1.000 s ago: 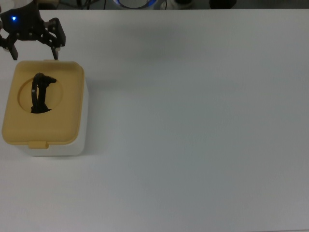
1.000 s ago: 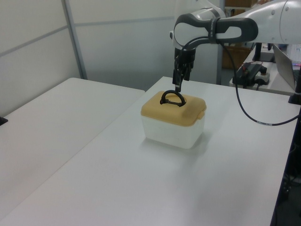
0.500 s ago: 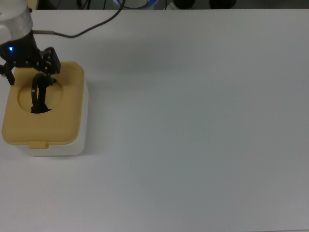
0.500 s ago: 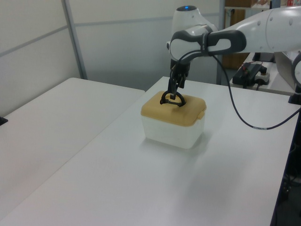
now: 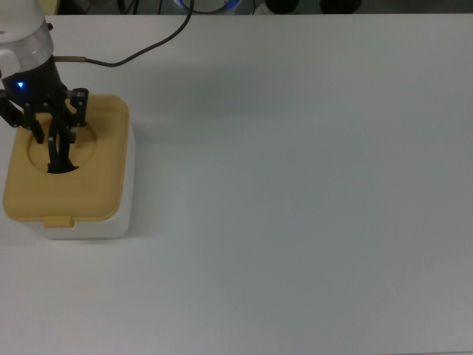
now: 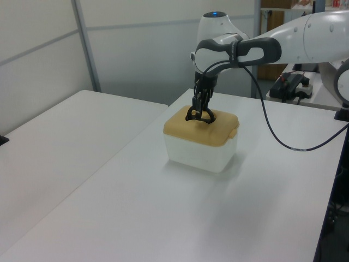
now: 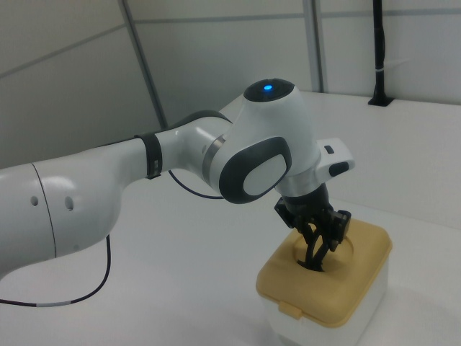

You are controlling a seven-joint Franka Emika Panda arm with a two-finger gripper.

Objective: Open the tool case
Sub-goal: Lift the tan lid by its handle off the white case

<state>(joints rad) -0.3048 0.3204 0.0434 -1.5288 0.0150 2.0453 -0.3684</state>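
A small white rounded-rectangular plastic tool case [image 5: 111, 222] w/ a mustard-yellow lid [image 5: 96, 185] sits on a plain white surface [image 5: 295, 192], at the top view's left edge. The lid is shut; its latch tab [image 5: 58, 220] faces the top view's bottom. A black handle [image 5: 59, 151] stands upright in the lid's round recess.

The white robot arm's black two-finger hand [image 5: 53, 132] reaches down into that recess, fingers either side of the handle's upper end. Whether they're already pinching it or only straddling it, I cannot tell; the fingertips blend w/ the black handle in all three views.

Judgement: the step is gripping the handle. To do it well, centre the bar between the fingers, close firmly, then lift so the lid swings up from the latch side. Risk: if the latch holds, the whole light case prob. lifts w/ it.
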